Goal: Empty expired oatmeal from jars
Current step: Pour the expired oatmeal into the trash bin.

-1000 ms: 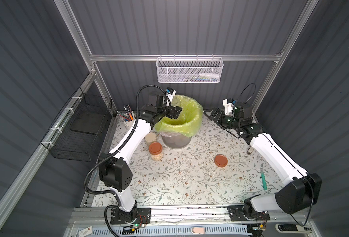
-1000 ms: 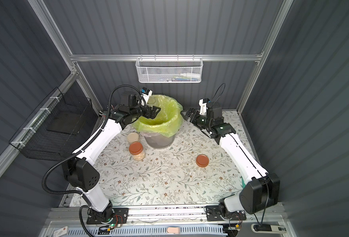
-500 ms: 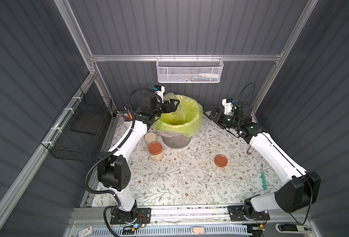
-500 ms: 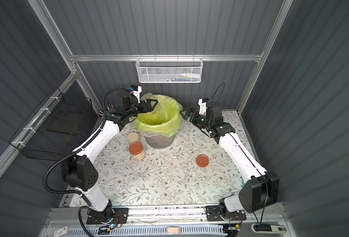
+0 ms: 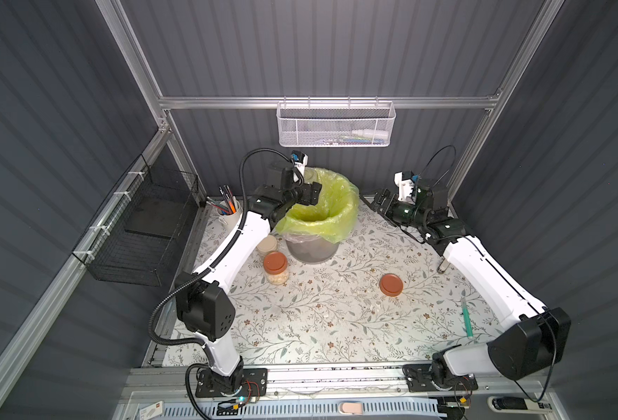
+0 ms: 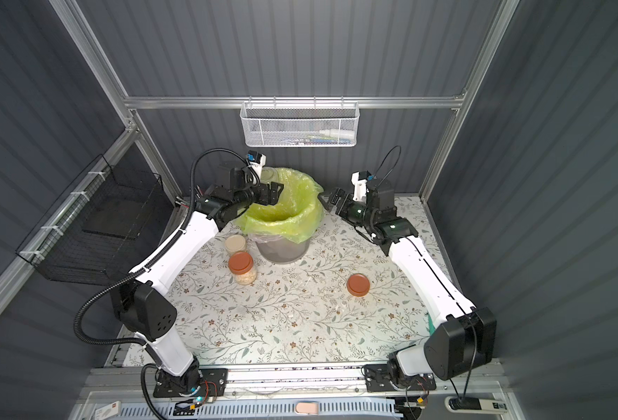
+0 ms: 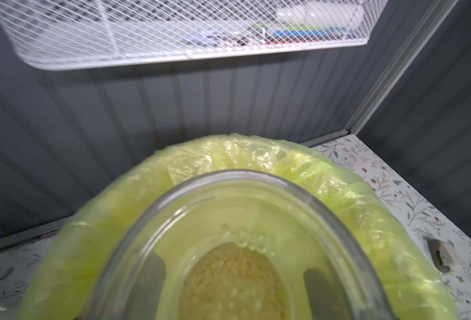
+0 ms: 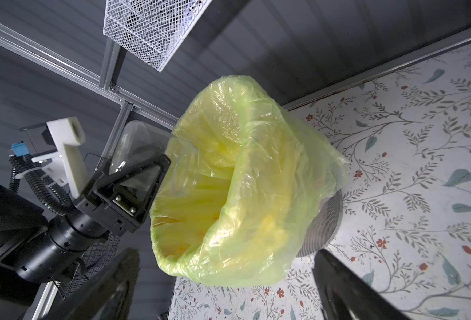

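The left tool (image 5: 309,192) is clamped on a clear glass jar (image 8: 137,149) and holds it above the back-left part of the bin (image 5: 313,251), which is lined with a yellow-green bag (image 5: 347,203) and stands at the back of the table (image 5: 318,320). In the right wrist view the jar is tipped over, its base raised toward the back wall and its open mouth pointing down into the bag, and the glass looks clear. In the left wrist view the camera looks through the jar's base, and a pale beige grainy mass of oatmeal (image 7: 228,282) shows beyond it. That view does not settle whether the mass sits at the jar's mouth or lower in the bag. The right tool (image 5: 379,199) hangs just to the right of the bin, above the table, with its jaws spread wide and nothing between them. Two more jars stand upright on the table just left of the bin, touching or nearly touching each other. The cream-lidded jar (image 5: 266,244) is closer to the bin, and the brown-lidded jar (image 5: 275,267) in front of it has beige flakes visible through its glass. A loose brown lid (image 5: 391,284) lies flat on the table, well apart from them, toward the right arm.
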`<act>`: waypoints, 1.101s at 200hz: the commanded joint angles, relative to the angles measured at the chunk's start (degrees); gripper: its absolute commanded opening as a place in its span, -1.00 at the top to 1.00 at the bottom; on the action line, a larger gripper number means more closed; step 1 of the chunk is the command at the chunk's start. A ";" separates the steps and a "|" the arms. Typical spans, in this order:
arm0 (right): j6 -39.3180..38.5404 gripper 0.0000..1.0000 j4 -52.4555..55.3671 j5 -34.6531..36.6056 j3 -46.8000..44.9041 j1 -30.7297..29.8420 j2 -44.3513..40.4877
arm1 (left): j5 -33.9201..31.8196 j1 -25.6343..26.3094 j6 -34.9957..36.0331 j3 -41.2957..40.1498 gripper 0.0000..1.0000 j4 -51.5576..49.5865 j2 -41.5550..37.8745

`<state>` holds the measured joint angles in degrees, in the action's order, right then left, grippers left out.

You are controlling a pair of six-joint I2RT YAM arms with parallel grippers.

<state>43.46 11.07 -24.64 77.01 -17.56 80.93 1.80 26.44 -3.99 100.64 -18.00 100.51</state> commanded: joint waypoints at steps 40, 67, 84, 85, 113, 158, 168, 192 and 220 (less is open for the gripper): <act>-0.13 -0.98 -1.47 -0.85 -0.28 -0.42 -0.15 | -1.75 -3.18 2.36 -1.02 0.18 1.44 -3.22; -0.44 -0.98 -1.52 0.02 -0.75 -0.53 -0.58 | 4.14 -0.32 2.18 2.52 0.18 -0.07 0.02; -0.46 -0.98 -0.86 -0.70 -0.42 -0.50 -0.56 | -0.59 -0.37 3.43 2.47 0.20 -0.03 0.70; -0.46 -0.98 -0.86 -0.70 -0.42 -0.50 -0.56 | 0.56 -0.97 3.01 2.42 0.20 0.02 0.68; -0.91 -0.98 -1.17 0.28 -1.67 -0.50 -1.67 | 12.02 -7.69 -5.63 -0.81 0.22 2.03 -0.45; 0.04 -0.98 -2.27 -0.24 -0.93 -1.15 -0.37 | 2.37 -2.46 -2.90 -0.07 0.14 3.96 -0.94; -0.04 -0.98 -2.22 -0.28 -0.73 -1.16 -0.42 | 0.12 -2.09 -2.43 2.33 0.21 0.24 1.01; 0.57 -0.98 -4.61 -1.77 -1.39 -1.15 -0.78 | 2.05 -2.09 -5.39 0.27 0.12 3.68 -0.24; 3.06 -0.98 -5.29 -1.90 -0.83 -1.11 -0.07 | -0.95 -1.78 -14.23 1.11 0.06 5.67 -1.63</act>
<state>44.12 8.40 -25.67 75.96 -18.50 80.60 3.86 24.77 -9.96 99.72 -18.09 101.38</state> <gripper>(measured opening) 0.990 0.878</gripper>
